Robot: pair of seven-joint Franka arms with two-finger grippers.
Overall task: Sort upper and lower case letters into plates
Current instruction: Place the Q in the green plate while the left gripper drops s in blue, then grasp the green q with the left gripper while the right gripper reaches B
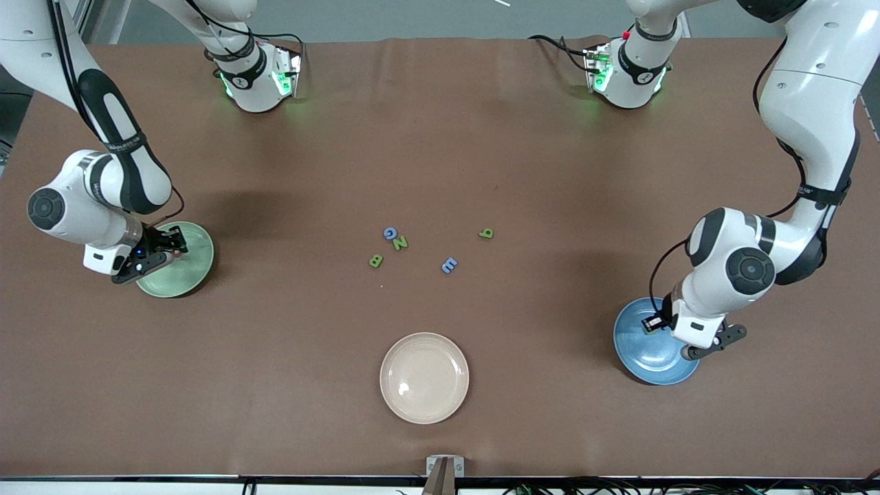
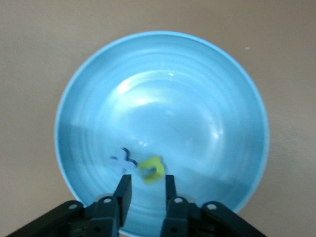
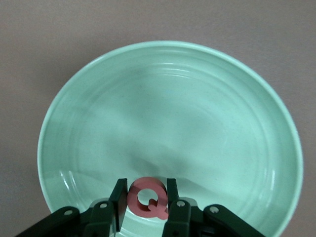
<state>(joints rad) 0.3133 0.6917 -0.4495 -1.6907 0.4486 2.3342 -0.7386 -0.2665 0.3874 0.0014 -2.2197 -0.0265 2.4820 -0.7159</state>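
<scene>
The red Q [image 3: 147, 201], clamped in the right pincer [image 3: 144, 203] over the green plate [image 3: 74, 123], could bounce out if dropped from high, while the green letter [image 2: 152, 169] is seen between the parted fingers of the left pincer [image 2: 147, 190] over the blue plate [image 2: 89, 89].

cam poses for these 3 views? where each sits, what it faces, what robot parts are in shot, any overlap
Front: high across the table, facing both bases; both arms, loose letters, cream plate.
Left wrist: looks down into the blue plate; left gripper fingers apart, green letter blurred beside a pale x.
Right wrist: looks down into the mint plate; right gripper fingers hold a red Q.
Shared: front also shows both plates and grippers.
</scene>
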